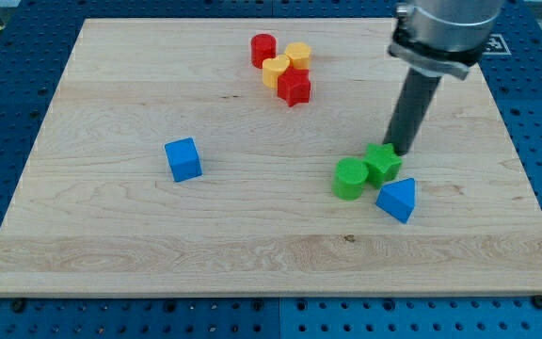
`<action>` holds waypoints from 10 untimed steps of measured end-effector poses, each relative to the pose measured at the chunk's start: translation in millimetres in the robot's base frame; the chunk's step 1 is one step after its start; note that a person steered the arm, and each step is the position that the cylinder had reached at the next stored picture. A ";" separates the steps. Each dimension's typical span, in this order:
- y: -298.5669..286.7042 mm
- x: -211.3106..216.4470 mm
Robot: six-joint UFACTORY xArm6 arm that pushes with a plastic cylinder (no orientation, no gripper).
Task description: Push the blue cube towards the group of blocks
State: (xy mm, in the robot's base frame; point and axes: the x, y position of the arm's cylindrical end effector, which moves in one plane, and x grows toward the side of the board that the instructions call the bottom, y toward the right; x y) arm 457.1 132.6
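Sitting nearest, toward the view's bottom right: blue triangular block [398,199], green cylinder [350,178], green star [382,162], my tip [402,151] touching that star. Alone at centre-left on the wooden surface [111,254]: blue cube [183,159]. Farthest, top centre: red cylinder [263,49], 2 yellow blocks [287,63], red star [294,88]. No jaws fitted.

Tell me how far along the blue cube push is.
Nothing looks done: the blue cube sits alone at the view's left, far from any group. In hand: my tip is across the board, just above the green star. Left: get behind the cube and push it toward a group.
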 end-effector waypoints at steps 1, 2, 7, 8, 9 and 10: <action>-22.6 11.1; -32.4 12.0; -261.9 -36.3; -316.8 -8.2; -317.3 -5.5; -306.4 6.8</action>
State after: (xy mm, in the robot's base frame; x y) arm 463.8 -173.9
